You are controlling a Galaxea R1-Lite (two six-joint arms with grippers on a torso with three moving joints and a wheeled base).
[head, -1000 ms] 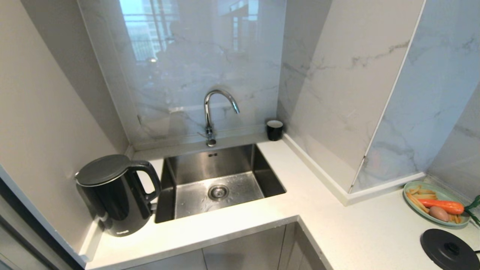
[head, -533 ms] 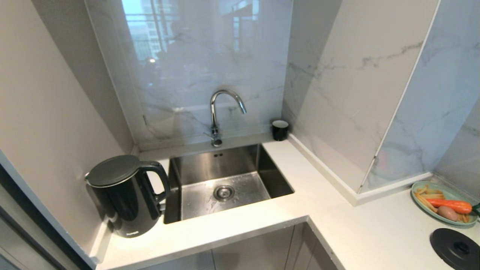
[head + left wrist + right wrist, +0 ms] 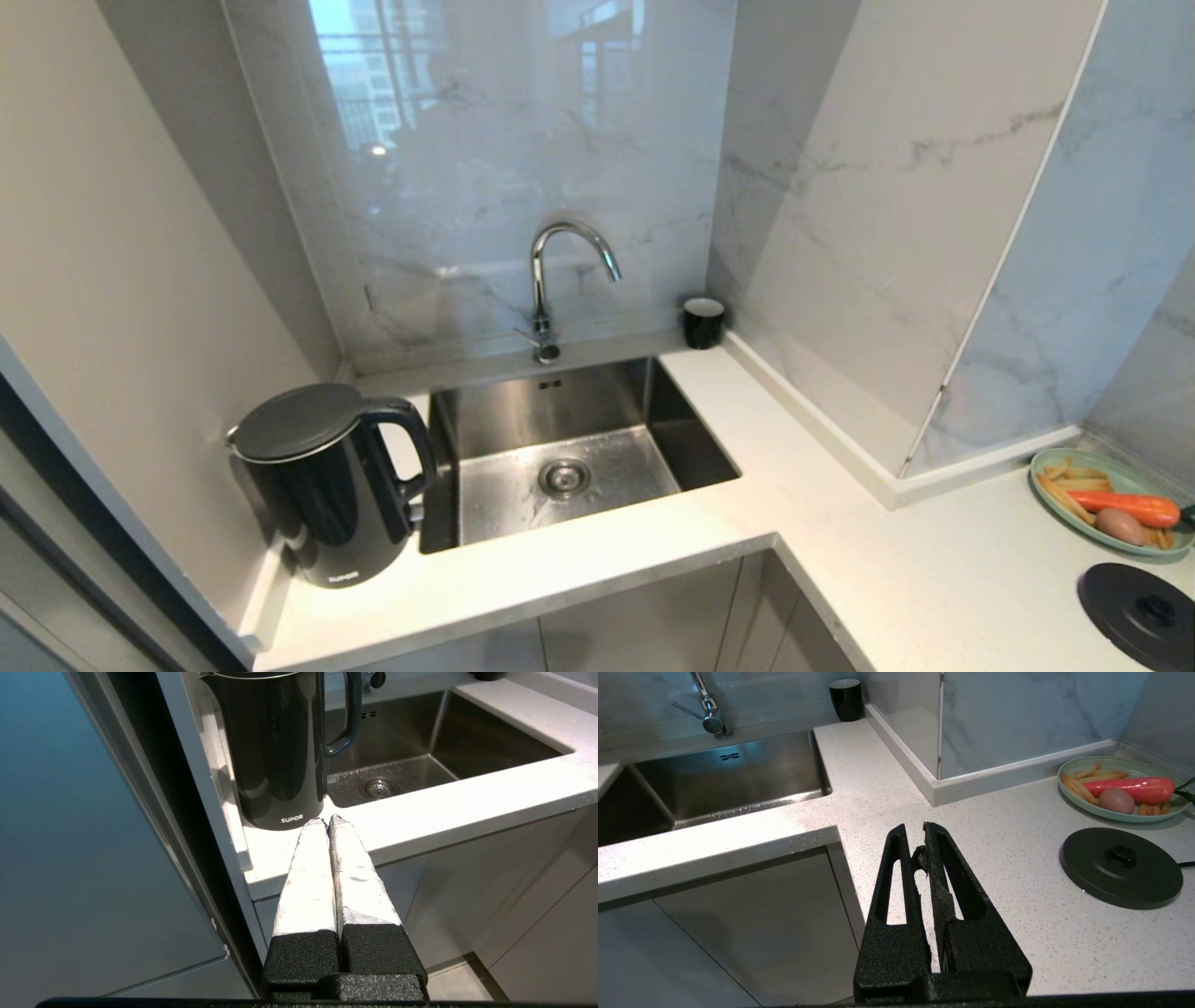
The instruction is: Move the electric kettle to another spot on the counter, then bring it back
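The whole view has slid slightly rightward, a camera shift: the glossy black jug kettle (image 3: 331,485) stays on the white speckled stone surface (image 3: 597,560), left of the steel sink (image 3: 569,457). Left claw (image 3: 327,820) and right claw (image 3: 922,840), both closed and empty, hang short of the sink, so nothing is grasped yet.

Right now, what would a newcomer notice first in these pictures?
First the glossy black kettle, standing on the white counter at the left of the steel sink, with its handle toward the basin. Then the green plate with a carrot at the far right, and the black disc in front of it.
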